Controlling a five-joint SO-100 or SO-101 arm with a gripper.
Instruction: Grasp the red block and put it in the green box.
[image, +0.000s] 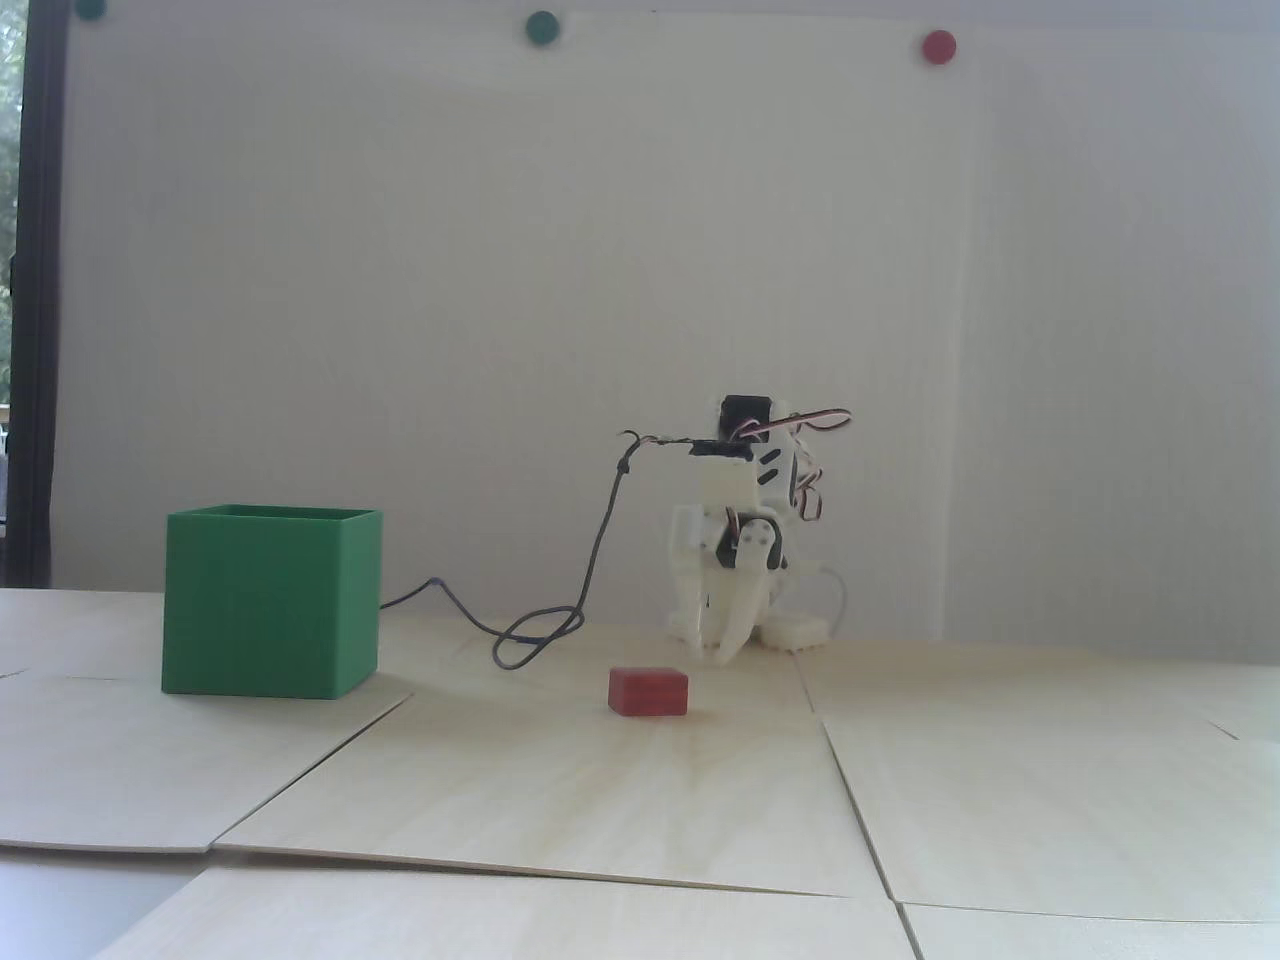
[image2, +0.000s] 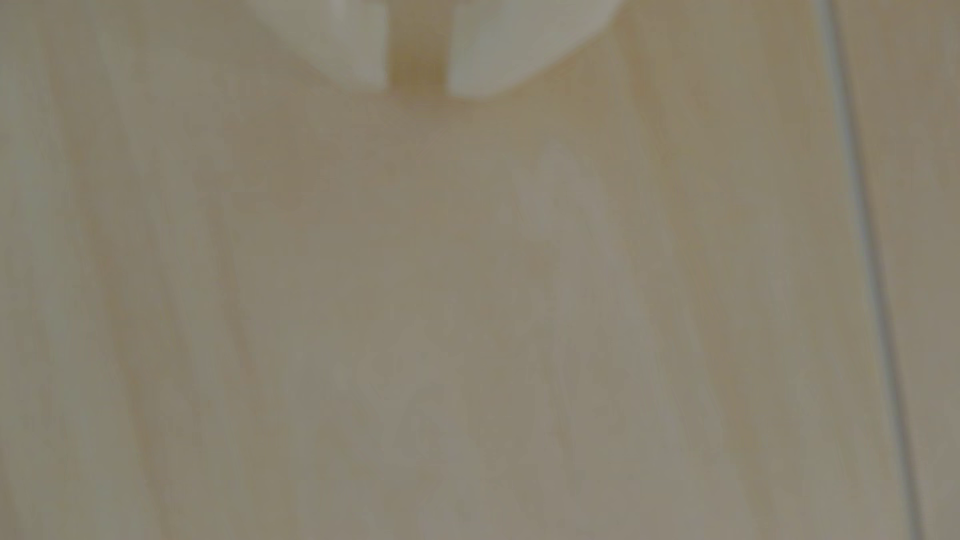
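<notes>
Red block (image: 648, 691) is the reference landmark: it lies flat on the counter (image: 640, 800), wider than tall, with nothing touching it.

Counter: pale wooden panels laid edge to edge. One seam runs toward the camera just to the right of the red block in the fixed view. The wrist view shows blurred wood grain and a single seam near its right edge.

Green box (image: 271, 601): stands upright on the counter, well to the left of the red block in the fixed view, and several times taller than it. The interior is not visible from this angle.

Arm (image: 740, 520): white, folded low, positioned behind the red block and slightly to its right, close to the back wall. A dark cable (image: 540, 635) loops on the counter behind the red block and to its left.

Claw (image: 722, 655): points down at the counter just behind and to the right of the red block, not in contact with it. In the wrist view the claw (image2: 415, 91) shows two white fingertips (image2: 343, 52) separated by a narrow gap, with bare wood between them and nothing gripped.
</notes>
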